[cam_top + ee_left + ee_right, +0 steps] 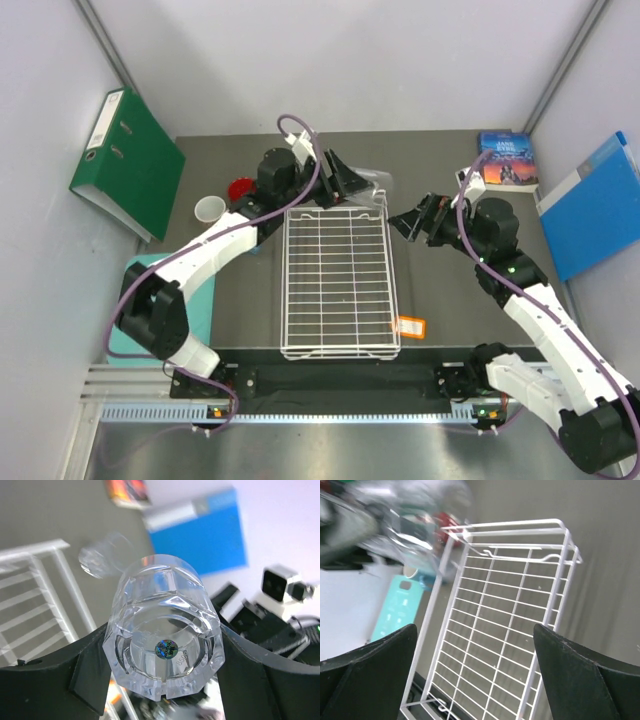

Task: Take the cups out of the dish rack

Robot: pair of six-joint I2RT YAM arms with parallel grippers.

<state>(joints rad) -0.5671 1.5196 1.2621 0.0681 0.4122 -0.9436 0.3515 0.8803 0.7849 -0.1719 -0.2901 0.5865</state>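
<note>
The white wire dish rack (pixel 340 280) lies in the middle of the table with its orange tag (pixel 411 326) at the near right corner; I see no cups in it. My left gripper (pixel 347 180) is shut on a clear glass tumbler (pixel 162 640), held above the rack's far right corner. A second clear tumbler (pixel 100 555) lies on the table beyond that corner. My right gripper (pixel 410 222) is open and empty, right of the rack's far end (pixel 505 625). A red mug (pixel 242 188) and a pale mug (pixel 209 209) stand left of the rack. The salmon-pink mug is out of view.
A green binder (pixel 125 160) leans on the left wall. A blue folder (pixel 590 205) and a book (pixel 508 160) lie at the back right. A teal mat (pixel 150 300) lies left of the rack under the left arm.
</note>
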